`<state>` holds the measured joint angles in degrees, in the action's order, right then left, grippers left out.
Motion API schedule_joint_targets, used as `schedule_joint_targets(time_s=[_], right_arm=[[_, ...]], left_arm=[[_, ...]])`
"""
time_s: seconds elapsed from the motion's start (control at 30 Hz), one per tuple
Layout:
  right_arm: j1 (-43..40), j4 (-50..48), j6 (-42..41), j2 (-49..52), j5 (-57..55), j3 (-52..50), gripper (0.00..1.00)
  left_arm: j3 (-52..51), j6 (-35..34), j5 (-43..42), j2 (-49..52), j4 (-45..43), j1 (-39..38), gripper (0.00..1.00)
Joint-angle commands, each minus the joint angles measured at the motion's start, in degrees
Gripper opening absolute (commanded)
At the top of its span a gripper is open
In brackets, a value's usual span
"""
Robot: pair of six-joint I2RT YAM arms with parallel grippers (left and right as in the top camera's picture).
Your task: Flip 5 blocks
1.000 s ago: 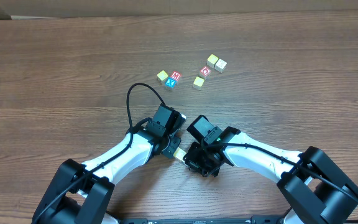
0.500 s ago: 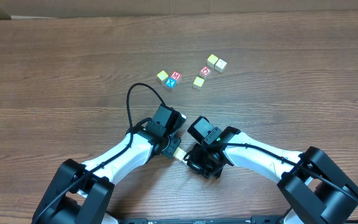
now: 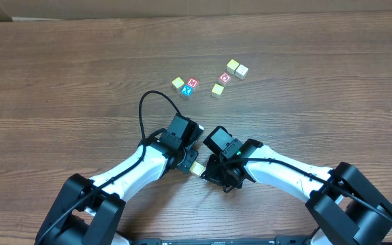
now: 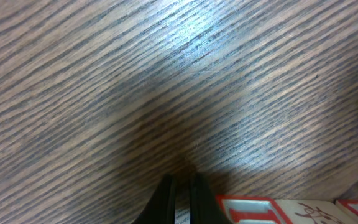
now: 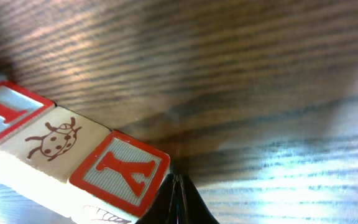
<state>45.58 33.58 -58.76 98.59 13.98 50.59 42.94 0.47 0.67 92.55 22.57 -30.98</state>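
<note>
Both arms meet over the middle of the wooden table (image 3: pixel 60 82), close to its front edge, and their wrists hide most of what lies under them. From overhead only a pale sliver of one block (image 3: pixel 197 167) shows between the two wrists.

The right wrist view shows more: a row of three blocks touching side by side. These are a red Y block (image 5: pixel 120 169), a ladybird block (image 5: pixel 55 140) and a red-letter block (image 5: pixel 2 109), which the left border cuts off so its letter cannot be read. The right gripper (image 5: pixel 177 193) has its fingers pressed fully together with nothing between them, its tip just beside the corner of the Y block. Whether it touches that block is unclear.

The left gripper (image 4: pixel 179 190) is also closed, with only a thin slit between its fingers, and I see nothing held. The bottom edge of its view cuts off the same row, and the markings there are too blurred to read.

Seven other blocks (image 3: pixel 217 90) lie scattered toward the back of the table, well apart from both grippers.
</note>
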Motion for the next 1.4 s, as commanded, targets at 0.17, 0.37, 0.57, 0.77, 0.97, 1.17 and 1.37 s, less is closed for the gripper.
schedule_joint_targets(time_s=[0.17, 0.37, 0.57, 0.77, 0.97, 1.17, 1.37], right_arm=[[0.1, -0.5, 2.3, 0.5, -5.3, -0.3, 0.04], [0.1, -0.3, 2.2, 0.5, -4.9, -0.3, 0.04], [0.1, -0.3, 2.2, 0.5, -4.9, -0.3, 0.04], [0.1, -0.3, 2.2, 0.5, -4.9, -0.3, 0.04], [0.1, -0.3, 2.0, 0.5, -4.9, -0.3, 0.04], [0.1, -0.3, 2.0, 0.5, -4.9, -0.3, 0.04], [0.1, -0.3, 1.8, 0.5, -4.9, -0.3, 0.04]], left_arm=[[-3.0, 1.2, -0.3, 3.7, 3.8, -0.2, 0.04], [-3.0, -2.4, 4.3, 3.7, 4.2, -0.1, 0.04], [-3.0, -5.9, 7.1, 3.7, 5.7, 1.9, 0.04], [-3.0, -7.3, 6.0, 3.7, 8.5, 6.2, 0.04], [-3.0, -3.2, -1.3, 3.7, 8.0, 5.7, 0.04], [-3.0, 0.3, -7.0, 3.7, 7.6, 4.2, 0.04], [-3.0, 1.1, -8.2, 3.7, 7.5, 2.3, 0.04]])
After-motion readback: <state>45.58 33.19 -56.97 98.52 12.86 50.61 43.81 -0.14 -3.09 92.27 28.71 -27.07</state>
